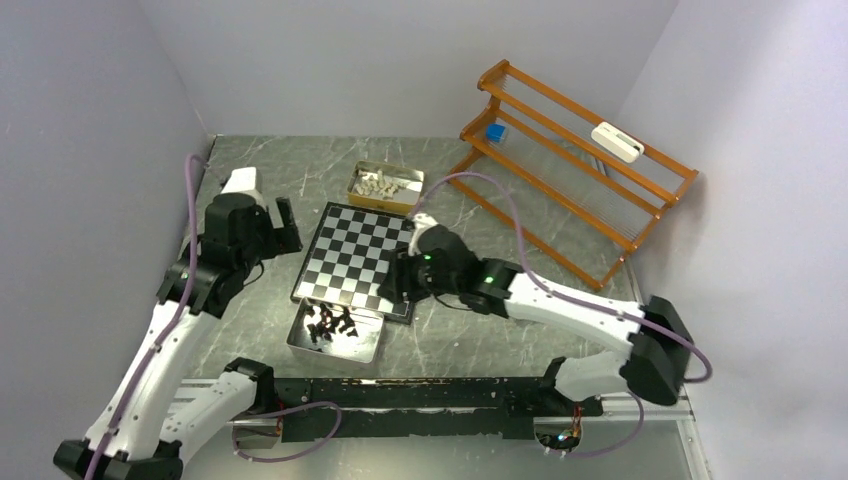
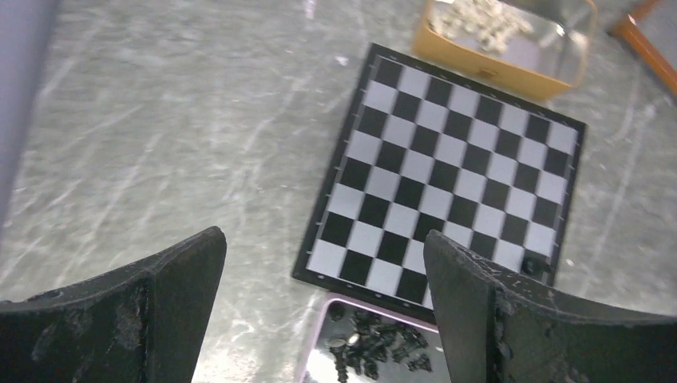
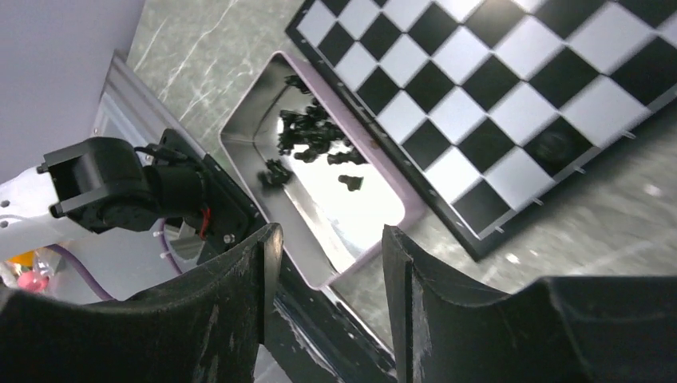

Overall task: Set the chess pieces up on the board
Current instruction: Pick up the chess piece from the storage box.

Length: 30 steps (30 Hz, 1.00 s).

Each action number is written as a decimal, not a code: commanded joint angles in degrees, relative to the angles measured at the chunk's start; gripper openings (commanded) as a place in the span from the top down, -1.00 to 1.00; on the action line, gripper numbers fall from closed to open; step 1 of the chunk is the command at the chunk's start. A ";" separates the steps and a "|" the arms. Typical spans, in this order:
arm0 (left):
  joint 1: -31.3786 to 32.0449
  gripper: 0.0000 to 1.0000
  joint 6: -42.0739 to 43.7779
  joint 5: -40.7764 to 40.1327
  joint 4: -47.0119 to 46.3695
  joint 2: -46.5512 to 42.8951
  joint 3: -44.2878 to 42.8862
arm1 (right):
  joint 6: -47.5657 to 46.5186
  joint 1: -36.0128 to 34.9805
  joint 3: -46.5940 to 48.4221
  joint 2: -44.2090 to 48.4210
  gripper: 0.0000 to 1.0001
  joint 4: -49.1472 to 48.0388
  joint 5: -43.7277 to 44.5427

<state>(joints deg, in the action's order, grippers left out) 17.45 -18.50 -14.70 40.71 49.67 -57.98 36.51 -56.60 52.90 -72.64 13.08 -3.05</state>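
The chequered board [image 1: 355,255] lies flat mid-table and also shows in the left wrist view [image 2: 447,167] and the right wrist view [image 3: 479,88]. One black piece [image 3: 553,146] stands on a dark square at the board's near right corner; it also shows in the left wrist view [image 2: 533,263]. Several black pieces [image 1: 332,322] lie in a silver tray [image 1: 300,345] by the board's near edge. Cream-white pieces [image 1: 380,183] fill a gold tray [image 1: 372,201] behind the board. My left gripper [image 1: 285,225] is open and empty left of the board. My right gripper [image 1: 392,285] is open and empty over the board's near right corner.
An orange wire rack [image 1: 580,150] stands at the back right, holding a blue block [image 1: 495,131] and a white object [image 1: 616,141]. Walls close in the left, back and right. A black rail [image 1: 420,395] runs along the near edge.
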 commanded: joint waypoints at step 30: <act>0.13 -0.99 -5.54 -32.66 4.10 -21.04 2.69 | -12.78 -13.14 36.49 -47.98 0.11 -6.42 4.74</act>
<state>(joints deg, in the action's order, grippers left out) 17.45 -23.40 -45.87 43.97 28.86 -54.17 25.98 -69.34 87.18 -119.57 5.98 -0.43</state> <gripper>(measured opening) 0.995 0.449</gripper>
